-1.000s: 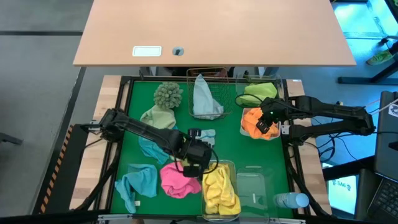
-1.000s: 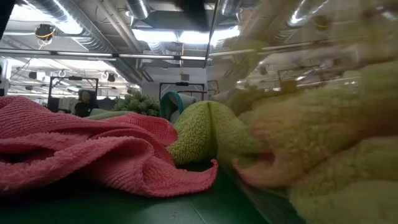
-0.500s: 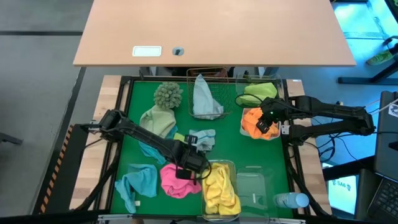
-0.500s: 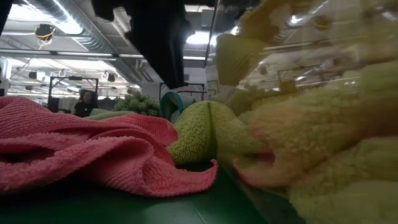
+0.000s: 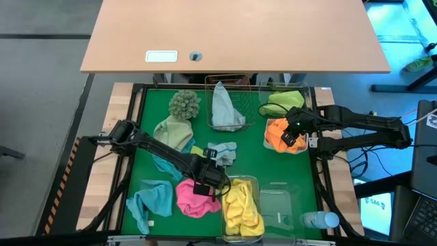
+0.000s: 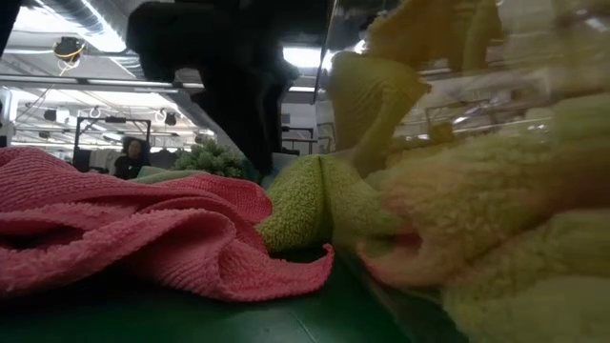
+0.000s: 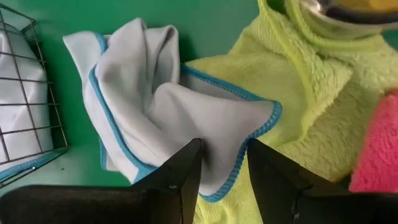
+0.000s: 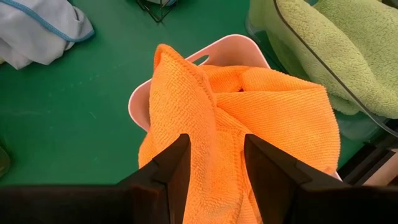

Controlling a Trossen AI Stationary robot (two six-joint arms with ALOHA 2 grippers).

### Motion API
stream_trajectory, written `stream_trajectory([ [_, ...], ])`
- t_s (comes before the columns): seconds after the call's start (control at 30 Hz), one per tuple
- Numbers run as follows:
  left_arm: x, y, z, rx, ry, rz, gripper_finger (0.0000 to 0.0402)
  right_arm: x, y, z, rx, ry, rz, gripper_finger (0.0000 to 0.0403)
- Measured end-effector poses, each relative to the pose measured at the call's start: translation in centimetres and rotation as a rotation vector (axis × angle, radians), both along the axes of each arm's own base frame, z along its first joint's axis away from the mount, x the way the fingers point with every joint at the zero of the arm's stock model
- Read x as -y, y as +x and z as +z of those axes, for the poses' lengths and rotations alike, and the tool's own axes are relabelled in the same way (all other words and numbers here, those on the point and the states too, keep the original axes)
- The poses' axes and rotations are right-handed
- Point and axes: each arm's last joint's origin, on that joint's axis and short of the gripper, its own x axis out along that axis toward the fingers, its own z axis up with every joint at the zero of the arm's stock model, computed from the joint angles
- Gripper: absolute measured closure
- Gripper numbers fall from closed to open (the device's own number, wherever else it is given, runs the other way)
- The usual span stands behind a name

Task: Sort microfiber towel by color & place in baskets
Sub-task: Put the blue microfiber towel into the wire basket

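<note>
On the green mat [image 5: 147, 119], going from the left edge, a teal cloth [image 5: 150, 199] lay crumpled near the front-left corner, with a pink cloth [image 5: 191, 198] just to its right. Farther back, a lime cloth [image 5: 174, 132] sat in front of a shaggy green ball [image 5: 184, 104] near the back edge. The left gripper [image 5: 207, 183] was at the front middle, between the pink cloth and a clear tub [image 5: 247, 183] heaped with yellow cloth [image 5: 242, 208]; its wrist view showed the fingers [image 7: 180, 171] a narrow gap apart and gripping nothing, pointing at a pale grey-blue cloth [image 7: 161, 112] that lay partly on lime cloth. A wire basket [image 5: 239, 85] at the back middle held another pale cloth [image 5: 224, 106]. Right of the yellow tub an empty clear tub [image 5: 280, 205] stood along the front edge, a bottle [image 5: 319, 220] beside it at the front-right corner. Toward the right edge, the right gripper [image 5: 292, 133] was over a white tray [image 8: 186, 56], its fingers [image 8: 171, 165] straddling a ridge of the orange cloth [image 8: 267, 118] heaped there; whether they pinched it I cannot tell. Behind that tray a tub [image 5: 307, 92] at the back-right corner held a lime cloth [image 5: 283, 102].
</note>
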Motion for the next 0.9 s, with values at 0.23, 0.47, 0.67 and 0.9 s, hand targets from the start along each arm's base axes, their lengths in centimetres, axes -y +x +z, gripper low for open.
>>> stream_trajectory([
  [0.23,-1.1,0.7,-0.1,0.064,0.043,0.049,0.0278,0.0,0.0,0.0,0.000,0.000,0.000,0.0253],
  [0.47,-2.5,1.2,-0.1,0.076,0.038,0.089,0.0300,0.0,0.0,0.0,0.000,0.000,0.000,0.0253],
  [0.67,-2.9,1.3,-0.1,0.077,0.038,0.100,0.0392,0.0,0.0,0.0,0.000,0.000,0.000,0.0253],
  [0.9,-2.7,1.9,2.7,0.086,0.039,0.089,0.0399,0.0,0.0,0.0,0.000,-0.001,0.000,0.0253],
])
